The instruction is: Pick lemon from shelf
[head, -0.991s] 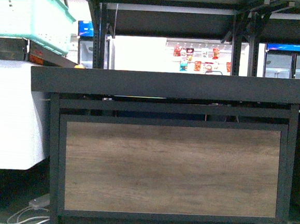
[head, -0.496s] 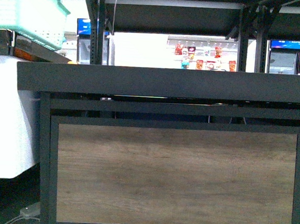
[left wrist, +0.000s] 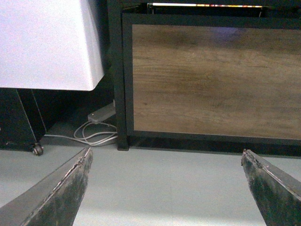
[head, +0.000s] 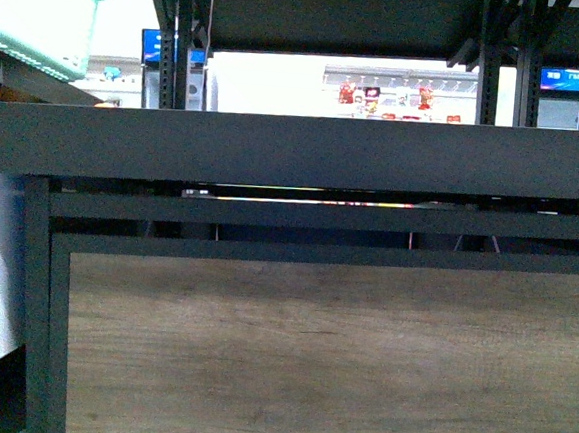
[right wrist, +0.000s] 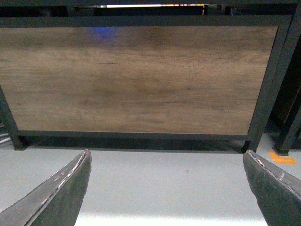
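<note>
The black metal shelf (head: 295,152) fills the front view, its dark tray edge-on at mid height and its wood-grain front panel (head: 328,360) below. The lemon is out of view; the tray tops are hidden by their front edges. Neither arm shows in the front view. The left gripper (left wrist: 165,157) hangs open over grey floor, facing the panel's left end (left wrist: 211,80). Open too, the right gripper (right wrist: 165,157) faces the panel's right part (right wrist: 136,77) with nothing between its fingers.
A mint-green plastic basket (head: 30,6) sits at the upper left on a white counter (left wrist: 47,42). A white power strip with cables (left wrist: 101,114) lies on the floor by the shelf's left leg. An orange floor mark (right wrist: 282,158) lies by the right leg.
The front view has closed in on the shelf: the tray edge and wood panel loom larger, the floor and the panel's lower edge have dropped out of view, and the basket has slid toward the left.
</note>
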Robot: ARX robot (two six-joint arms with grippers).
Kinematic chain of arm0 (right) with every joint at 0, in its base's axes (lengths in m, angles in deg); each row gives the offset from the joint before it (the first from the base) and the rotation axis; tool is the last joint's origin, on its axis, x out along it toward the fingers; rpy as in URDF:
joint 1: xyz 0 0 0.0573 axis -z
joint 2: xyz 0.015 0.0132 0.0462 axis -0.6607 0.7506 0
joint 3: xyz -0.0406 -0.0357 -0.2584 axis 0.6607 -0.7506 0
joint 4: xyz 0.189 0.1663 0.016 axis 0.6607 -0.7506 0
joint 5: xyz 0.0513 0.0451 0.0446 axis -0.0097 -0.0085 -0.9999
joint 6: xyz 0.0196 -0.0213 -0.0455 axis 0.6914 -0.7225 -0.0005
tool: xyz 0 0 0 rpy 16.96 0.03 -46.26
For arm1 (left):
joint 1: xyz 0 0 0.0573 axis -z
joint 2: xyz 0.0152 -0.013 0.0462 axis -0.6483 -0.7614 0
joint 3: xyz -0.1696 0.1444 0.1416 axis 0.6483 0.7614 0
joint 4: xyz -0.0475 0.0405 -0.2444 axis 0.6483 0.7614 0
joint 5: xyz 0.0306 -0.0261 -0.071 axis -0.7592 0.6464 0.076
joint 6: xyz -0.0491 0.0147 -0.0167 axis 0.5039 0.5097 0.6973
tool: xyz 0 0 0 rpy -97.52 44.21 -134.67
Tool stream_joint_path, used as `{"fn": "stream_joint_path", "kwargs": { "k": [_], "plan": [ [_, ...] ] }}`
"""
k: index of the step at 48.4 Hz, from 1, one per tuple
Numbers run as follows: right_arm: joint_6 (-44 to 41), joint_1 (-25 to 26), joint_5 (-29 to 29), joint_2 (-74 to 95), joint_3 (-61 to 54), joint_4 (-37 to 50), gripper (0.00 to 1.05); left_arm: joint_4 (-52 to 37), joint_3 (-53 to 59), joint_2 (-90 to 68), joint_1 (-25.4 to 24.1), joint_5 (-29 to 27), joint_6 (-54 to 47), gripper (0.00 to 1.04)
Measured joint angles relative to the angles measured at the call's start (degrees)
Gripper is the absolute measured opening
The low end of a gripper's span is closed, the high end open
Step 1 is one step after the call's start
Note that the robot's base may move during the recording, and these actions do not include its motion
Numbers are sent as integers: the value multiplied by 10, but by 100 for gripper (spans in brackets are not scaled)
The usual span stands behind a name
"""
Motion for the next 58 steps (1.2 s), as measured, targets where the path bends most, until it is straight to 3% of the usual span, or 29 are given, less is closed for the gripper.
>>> {"fn": "stream_joint_path", "kwargs": {
  "k": [58],
  "plan": [
    [0, 0, 1, 0, 0, 0, 97, 0, 0, 0, 0, 0, 0, 97]
  ]
}}
